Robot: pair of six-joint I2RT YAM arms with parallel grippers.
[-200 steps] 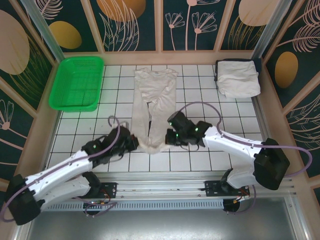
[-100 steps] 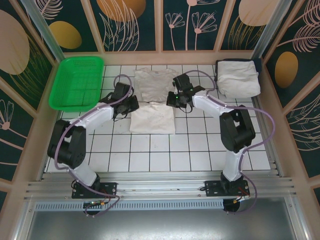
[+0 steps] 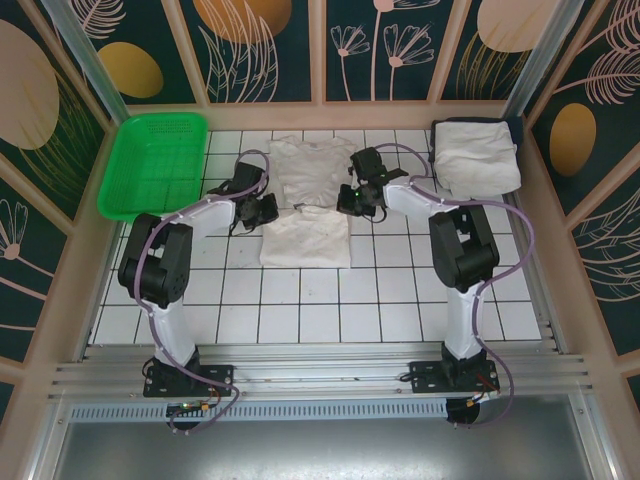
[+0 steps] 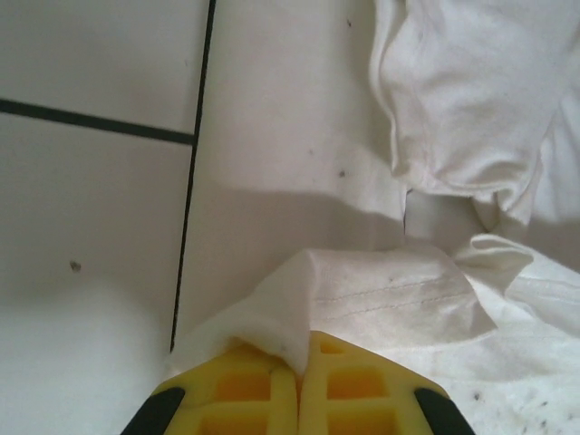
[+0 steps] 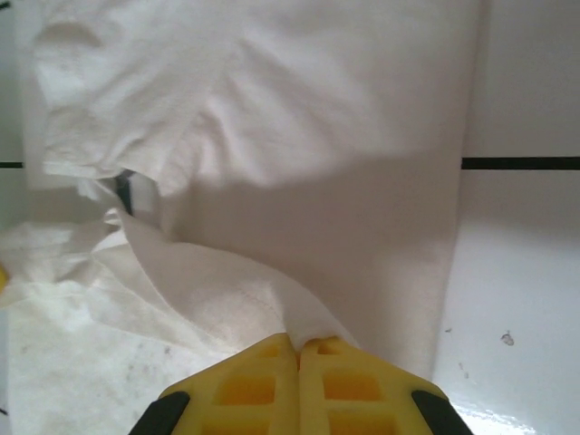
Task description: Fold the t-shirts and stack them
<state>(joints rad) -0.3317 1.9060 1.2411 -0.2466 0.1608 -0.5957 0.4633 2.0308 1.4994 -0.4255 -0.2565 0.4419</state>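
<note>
An off-white t-shirt (image 3: 310, 165) lies on the tiled table, its near half doubled over into a flat rectangle (image 3: 305, 238). My left gripper (image 3: 268, 209) is at the fold's left edge and my right gripper (image 3: 346, 200) at its right edge. In the left wrist view the yellow fingers (image 4: 263, 385) of the left gripper (image 4: 304, 340) are shut on a stitched hem corner of the t-shirt (image 4: 390, 294). In the right wrist view the right gripper (image 5: 299, 343) is likewise shut on a ridge of the t-shirt (image 5: 217, 290). A second folded t-shirt (image 3: 477, 156) lies at the far right.
A green mesh basket (image 3: 155, 165) stands at the far left corner. Wooden-framed walls close the table (image 3: 300, 300) in on three sides. Both arms reach far out across the tiles, with bare tiles between their bases and the shirt.
Both grippers carried the shirt's near hem from close to the bases out to the far middle, doubling the long cloth over. In the last half second they shifted only slightly.
</note>
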